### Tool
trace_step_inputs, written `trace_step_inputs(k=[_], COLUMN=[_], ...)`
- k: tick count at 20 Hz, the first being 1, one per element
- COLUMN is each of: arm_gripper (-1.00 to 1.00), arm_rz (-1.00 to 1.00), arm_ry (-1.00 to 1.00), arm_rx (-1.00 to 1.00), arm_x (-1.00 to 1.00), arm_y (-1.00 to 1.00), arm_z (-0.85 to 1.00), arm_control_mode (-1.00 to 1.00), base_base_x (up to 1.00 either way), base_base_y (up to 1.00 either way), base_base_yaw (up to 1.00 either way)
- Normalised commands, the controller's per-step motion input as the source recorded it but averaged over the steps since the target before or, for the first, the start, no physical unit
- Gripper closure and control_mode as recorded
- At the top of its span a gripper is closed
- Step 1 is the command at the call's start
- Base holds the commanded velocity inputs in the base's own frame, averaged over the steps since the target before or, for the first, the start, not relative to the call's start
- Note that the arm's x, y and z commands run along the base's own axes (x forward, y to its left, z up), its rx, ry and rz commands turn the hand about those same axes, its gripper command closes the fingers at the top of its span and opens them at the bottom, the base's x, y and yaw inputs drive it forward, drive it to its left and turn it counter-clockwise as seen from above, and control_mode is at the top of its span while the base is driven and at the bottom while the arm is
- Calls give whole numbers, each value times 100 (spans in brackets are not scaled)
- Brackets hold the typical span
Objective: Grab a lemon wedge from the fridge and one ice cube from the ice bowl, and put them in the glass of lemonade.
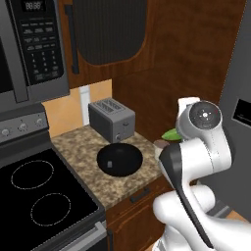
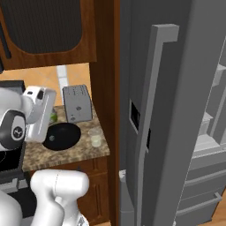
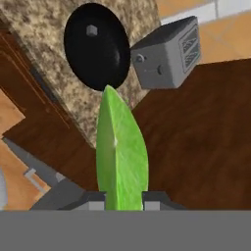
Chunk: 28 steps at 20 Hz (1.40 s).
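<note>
My gripper (image 3: 123, 196) is shut on the lemon wedge (image 3: 120, 152), a yellow-green slice standing up between the fingers. The wedge (image 1: 170, 133) pokes out beside the white hand, above the counter's right end. The black ice bowl (image 1: 119, 160) (image 3: 96, 46) sits on the granite counter with one small ice cube (image 3: 91, 31) in it. In the right base view the glass of lemonade (image 2: 95, 137) stands just right of the bowl (image 2: 62, 136), and the hand hovers left of and above it. The grey fridge (image 2: 176, 110) fills the right side, and its inner shelves (image 2: 216, 123) show.
A grey two-slot toaster (image 1: 112, 118) stands behind the bowl against the wall. A black cooktop (image 1: 39, 196) lies left of the counter under a microwave (image 1: 29, 44). Dark wood cabinets hang above, and a wooden panel separates the counter from the fridge.
</note>
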Motion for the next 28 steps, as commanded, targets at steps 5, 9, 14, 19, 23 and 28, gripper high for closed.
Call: trace_step_inputs(k=[5,9,14,19,23,28], arm_gripper=[100,100,100,100,100,100], arm_rz=[18,11,3,0,0,0], arm_ry=[10,11,11,17,19,20], arm_rx=[-33,-40,-36,-35,-30,-23], arm_x=[0,0,15,32,36,38], arm_y=[-6,0,0,0,0,0], arm_z=[-28,-35,-10,-3,-11,-20], arm_control_mode=[-100,-100,-100,-100,-100,-100], base_base_x=[0,0,0,0,0,0], base_base_y=[0,0,0,0,0,0], base_base_yaw=[0,0,0,0,0,0])
